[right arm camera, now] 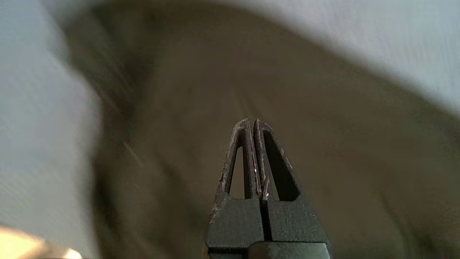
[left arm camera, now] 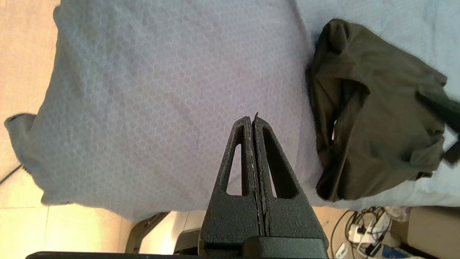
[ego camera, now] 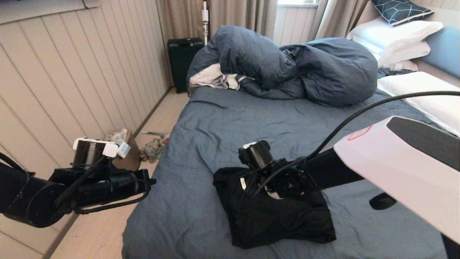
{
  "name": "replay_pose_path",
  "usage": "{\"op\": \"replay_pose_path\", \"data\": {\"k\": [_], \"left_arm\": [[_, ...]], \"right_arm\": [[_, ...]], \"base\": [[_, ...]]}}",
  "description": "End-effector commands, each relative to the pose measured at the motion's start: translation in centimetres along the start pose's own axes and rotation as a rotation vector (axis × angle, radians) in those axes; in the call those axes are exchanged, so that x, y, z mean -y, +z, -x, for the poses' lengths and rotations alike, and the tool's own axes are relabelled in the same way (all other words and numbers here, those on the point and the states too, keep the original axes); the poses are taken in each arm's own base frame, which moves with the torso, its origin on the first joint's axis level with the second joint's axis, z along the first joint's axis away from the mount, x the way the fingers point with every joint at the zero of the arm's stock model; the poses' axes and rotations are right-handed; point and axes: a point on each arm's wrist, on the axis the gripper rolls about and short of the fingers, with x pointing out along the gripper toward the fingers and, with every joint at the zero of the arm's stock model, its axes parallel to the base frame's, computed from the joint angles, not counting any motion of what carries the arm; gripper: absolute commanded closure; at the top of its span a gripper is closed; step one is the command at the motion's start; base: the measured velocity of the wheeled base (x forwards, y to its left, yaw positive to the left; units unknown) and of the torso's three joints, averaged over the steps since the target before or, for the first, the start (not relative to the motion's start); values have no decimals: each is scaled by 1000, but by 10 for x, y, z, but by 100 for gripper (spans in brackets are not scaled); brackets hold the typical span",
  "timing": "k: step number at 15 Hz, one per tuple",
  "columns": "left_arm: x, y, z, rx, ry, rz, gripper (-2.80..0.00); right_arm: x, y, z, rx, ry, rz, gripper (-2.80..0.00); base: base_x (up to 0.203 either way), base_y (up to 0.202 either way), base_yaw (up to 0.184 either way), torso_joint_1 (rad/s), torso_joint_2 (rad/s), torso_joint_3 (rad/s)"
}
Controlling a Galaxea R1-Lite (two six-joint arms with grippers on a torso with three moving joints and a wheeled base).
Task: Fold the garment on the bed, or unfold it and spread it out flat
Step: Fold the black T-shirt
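Right wrist view: right gripper (right arm camera: 252,124) closed, empty, over garment (right arm camera: 323,144).

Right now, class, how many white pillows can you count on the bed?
3. Two white pillows are stacked at the headboard, upper and lower, under a dark patterned cushion. A third lies nearer, on the bed's right edge. The duvet may hide more.

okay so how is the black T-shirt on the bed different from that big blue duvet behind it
The black T-shirt is small and lies folded into a rough rectangle near the foot of the bed; the slate-blue duvet is far bulkier and piled high toward the pillows. The right gripper hangs over the T-shirt, while nothing is at the duvet. Both are rumpled, neither spread flat.
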Motion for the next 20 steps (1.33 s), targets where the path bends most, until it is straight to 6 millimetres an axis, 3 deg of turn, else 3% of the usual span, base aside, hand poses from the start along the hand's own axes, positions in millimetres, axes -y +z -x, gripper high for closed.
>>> {"op": "replay_pose_path", "data": {"k": [1,6,8,13,16,20], "left_arm": [[0,-1,1,-2,-1,3,0],[-1,-2,-1,-8,2,4,0],[-2,-3,-2,-13,3,5,0],[-2,-3,-4,-15,5,6,0],[-2,-3,-4,-15,5,6,0],[-2,-3,-5,-18,4,6,0]], "right_arm": [[11,-19,12,-30,-14,8,0],[16,-78,11,-108,-23,31,0],[2,-111,11,-157,0,70,0],[-35,-153,42,-162,110,203,0],[-34,-145,54,-114,134,195,0],[-23,-79,61,73,136,82,0]], "base": [[0,0,0,0,0,0],[0,0,0,0,0,0],[0,0,0,0,0,0],[0,0,0,0,0,0],[0,0,0,0,0,0],[0,0,0,0,0,0]]}}
